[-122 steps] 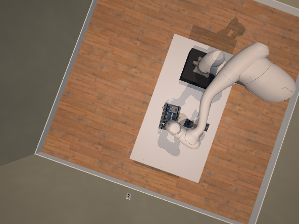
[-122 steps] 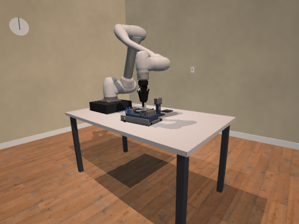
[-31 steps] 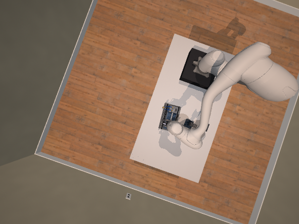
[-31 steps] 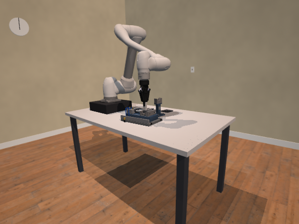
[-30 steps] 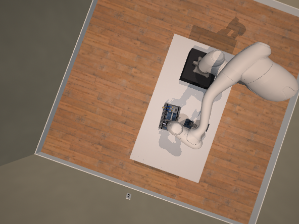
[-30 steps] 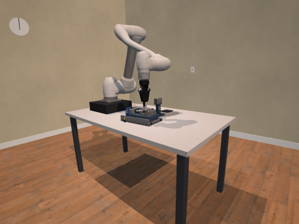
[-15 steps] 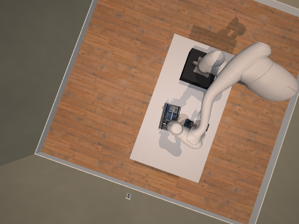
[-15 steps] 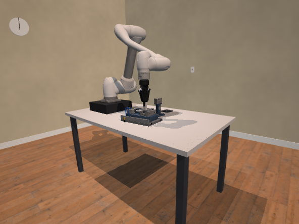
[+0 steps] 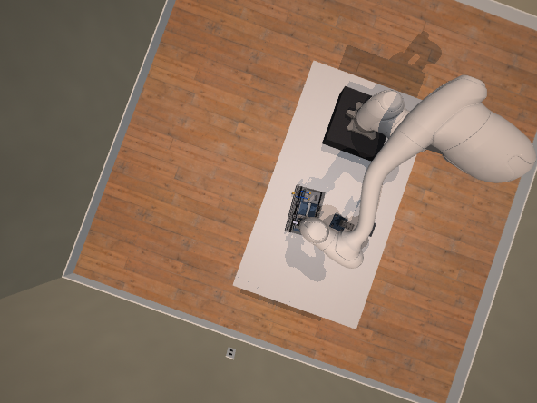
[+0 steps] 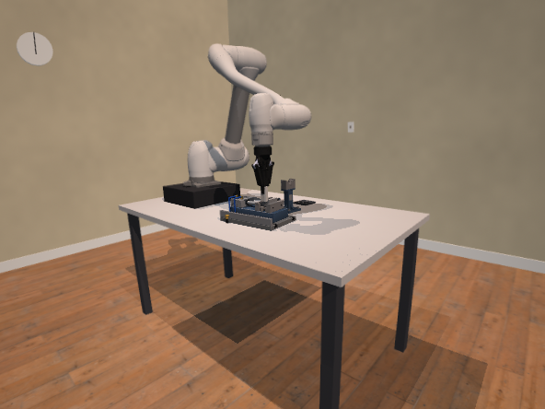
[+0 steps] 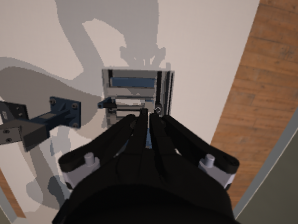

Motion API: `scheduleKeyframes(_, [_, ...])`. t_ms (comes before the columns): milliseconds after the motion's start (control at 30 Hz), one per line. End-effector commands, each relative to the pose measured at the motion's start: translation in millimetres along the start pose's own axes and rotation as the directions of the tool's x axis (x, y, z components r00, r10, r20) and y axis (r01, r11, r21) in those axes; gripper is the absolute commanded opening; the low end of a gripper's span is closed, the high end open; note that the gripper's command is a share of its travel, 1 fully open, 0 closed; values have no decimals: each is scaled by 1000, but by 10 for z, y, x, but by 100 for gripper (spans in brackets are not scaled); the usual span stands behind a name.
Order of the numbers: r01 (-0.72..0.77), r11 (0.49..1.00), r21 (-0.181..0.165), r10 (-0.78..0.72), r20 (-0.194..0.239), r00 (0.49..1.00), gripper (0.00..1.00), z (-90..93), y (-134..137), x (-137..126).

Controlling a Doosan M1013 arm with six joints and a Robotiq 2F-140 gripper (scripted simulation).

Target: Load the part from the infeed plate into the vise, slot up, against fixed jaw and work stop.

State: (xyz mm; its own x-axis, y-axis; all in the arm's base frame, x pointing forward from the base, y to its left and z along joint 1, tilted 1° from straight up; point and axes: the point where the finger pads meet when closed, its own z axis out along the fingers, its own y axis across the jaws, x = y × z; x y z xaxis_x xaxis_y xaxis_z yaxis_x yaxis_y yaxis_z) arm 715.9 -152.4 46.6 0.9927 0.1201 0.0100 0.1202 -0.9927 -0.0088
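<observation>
The vise (image 10: 258, 211) stands on a ribbed base near the table's middle; it also shows in the top view (image 9: 306, 204) and in the wrist view (image 11: 137, 92). A light grey block, the part (image 11: 131, 104), seems to lie between the jaws, but its slot and seating are too small to tell. My gripper (image 11: 148, 107) points straight down with both fingers pressed together and nothing between them. Its tips (image 10: 263, 195) are low at the vise, beside one end of the part. I cannot tell whether they touch it. In the top view the wrist (image 9: 316, 231) hides the gripper.
The blue and grey V-block (image 10: 289, 186) stands just behind the vise and shows at the left of the wrist view (image 11: 50, 117). The flat dark infeed plate (image 10: 304, 202) lies beyond it. The arm's black base (image 10: 201, 192) sits at the table's far left end.
</observation>
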Motion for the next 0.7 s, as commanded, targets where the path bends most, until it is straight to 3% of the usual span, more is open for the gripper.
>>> scheduleKeyframes(0, [0,1000,3,0,1,1000,0,4,-11,-3])
scheduleKeyframes(667, [0,1000,3,0,1,1000,0,5,260,-3])
